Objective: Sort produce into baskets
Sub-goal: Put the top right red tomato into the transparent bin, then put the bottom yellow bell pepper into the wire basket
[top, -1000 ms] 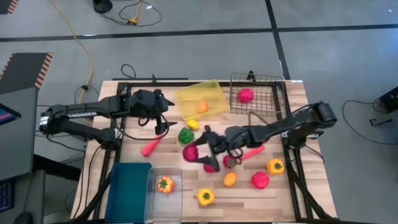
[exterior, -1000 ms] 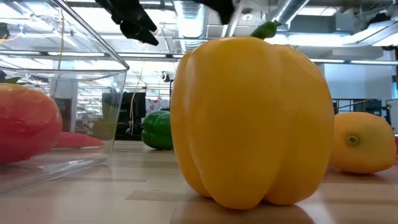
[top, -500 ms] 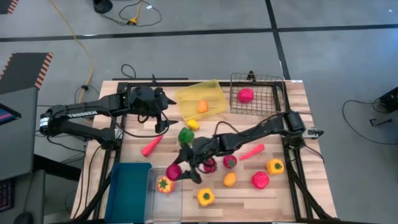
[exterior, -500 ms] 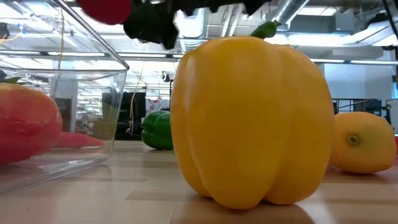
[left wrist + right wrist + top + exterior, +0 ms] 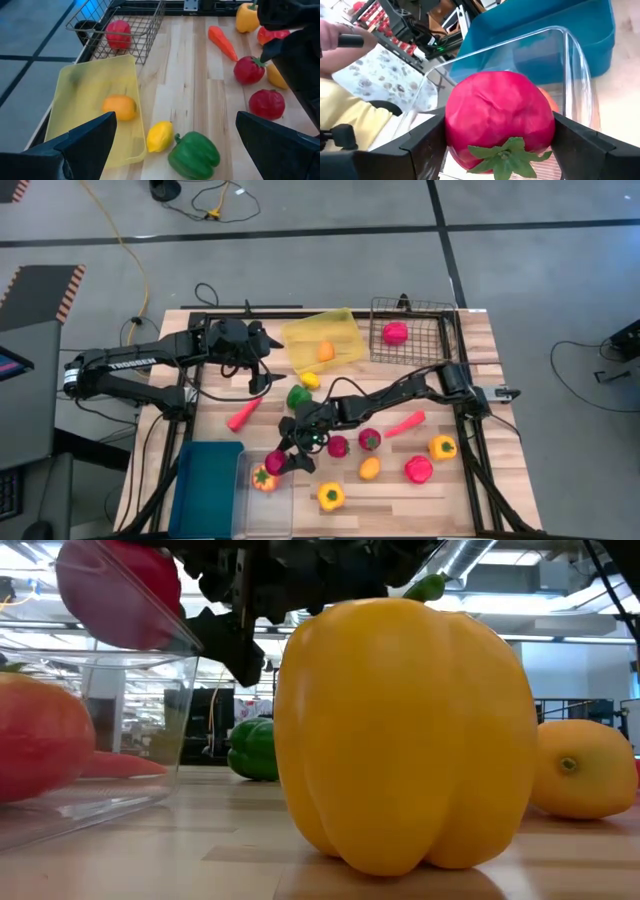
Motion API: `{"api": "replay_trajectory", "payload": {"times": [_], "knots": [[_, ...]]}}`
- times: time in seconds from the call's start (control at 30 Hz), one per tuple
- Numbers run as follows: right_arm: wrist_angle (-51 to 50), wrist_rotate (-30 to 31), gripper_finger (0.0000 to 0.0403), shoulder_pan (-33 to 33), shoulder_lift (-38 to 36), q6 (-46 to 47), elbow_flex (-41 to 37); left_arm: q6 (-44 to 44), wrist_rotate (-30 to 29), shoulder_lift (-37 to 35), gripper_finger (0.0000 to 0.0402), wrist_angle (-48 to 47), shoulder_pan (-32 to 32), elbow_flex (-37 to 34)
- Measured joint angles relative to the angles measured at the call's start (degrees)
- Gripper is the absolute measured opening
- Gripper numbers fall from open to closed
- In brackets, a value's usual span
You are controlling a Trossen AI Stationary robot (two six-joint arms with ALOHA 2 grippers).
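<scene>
The right gripper (image 5: 283, 461) has swung from mid-table to the clear bin's (image 5: 266, 498) rim, carrying a red tomato (image 5: 499, 118) (an orange-red piece (image 5: 264, 477) already lies inside), so this sort looks one release from done. Its fingers stand wide yet pinch the tomato between them. Farther back, the left gripper (image 5: 262, 370) hangs spread and empty near the yellow tray (image 5: 340, 330).

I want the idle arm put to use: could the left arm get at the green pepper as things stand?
Probably yes. The left gripper hangs open near the yellow tray, and the green pepper lies close by with bare table between. The right gripper, holding a red tomato, is off by the clear bin.
</scene>
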Motion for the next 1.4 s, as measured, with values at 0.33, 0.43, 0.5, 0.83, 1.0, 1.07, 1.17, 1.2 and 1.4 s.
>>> {"api": "replay_trajectory", "payload": {"times": [0.33,0.43,0.5,0.83,1.0,1.07,1.17,1.2,1.4], "knots": [[2.3,0.2,0.0338,-0.1,-0.4,-0.7,-0.1,0.0,0.0,0.0,0.0399,0.0,0.0,0.0],[4.0,0.3,0.0338,-0.1,-0.4,-0.7,-0.2,0.0,0.0,0.0,0.0399,-0.1,0.0,0.0],[3.6,0.3,0.0338,-0.1,-0.5,-0.7,-0.2,0.1,0.0,0.0,0.0399,-0.2,0.0,0.0],[3.6,0.3,0.0384,-0.3,-0.5,-0.9,-0.2,1.3,0.0,0.0,0.0399,-0.2,0.0,0.0],[3.6,0.4,0.0396,-0.8,-0.5,-0.9,-0.2,1.2,0.0,0.0,0.0399,-0.2,0.0,0.0],[3.7,0.4,0.0395,-0.8,-0.5,-0.9,-0.2,1.2,0.0,0.0,0.0399,-0.2,0.0,0.0],[3.6,0.3,0.0394,-1.1,-0.5,-0.6,-0.2,1.2,0.0,0.0,0.0399,-0.2,0.0,0.0],[3.6,0.3,0.0394,-1.1,-0.5,-0.1,-0.2,1.2,0.0,0.0,0.0399,-0.2,0.0,0.0],[3.4,-2.5,0.0394,-2.4,-0.8,4.3,-0.2,1.2,0.0,0.0,0.0399,-0.2,0.0,0.0]]}}
